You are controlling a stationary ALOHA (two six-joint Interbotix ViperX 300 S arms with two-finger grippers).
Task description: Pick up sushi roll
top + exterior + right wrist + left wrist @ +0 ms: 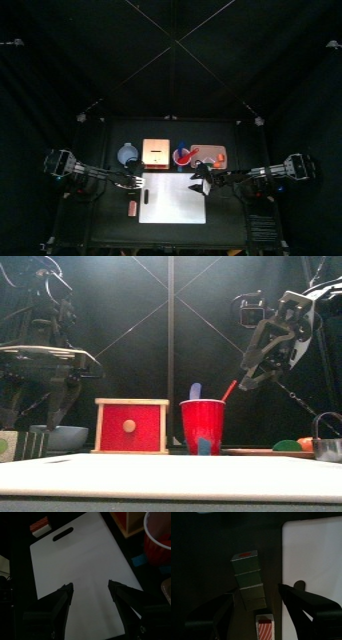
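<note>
The sushi roll (248, 579) is a long green roll cut into segments with a red end face. It lies on the black table beside the white cutting board (314, 557). My left gripper (258, 609) hangs open just above it, one jaw on each side of its near end, touching nothing. In the top view this gripper (134, 184) is at the board's left edge. My right gripper (90, 594) stands open over the white board (77, 559) with nothing between its jaws, at the board's right side (201, 183).
A red-and-white striped piece (264, 626) lies by the roll's near end. Along the back stand a blue bowl (128, 153), a red box (131, 425), a red cup (203, 424) with utensils in it, and a tray of food pieces with a metal cup.
</note>
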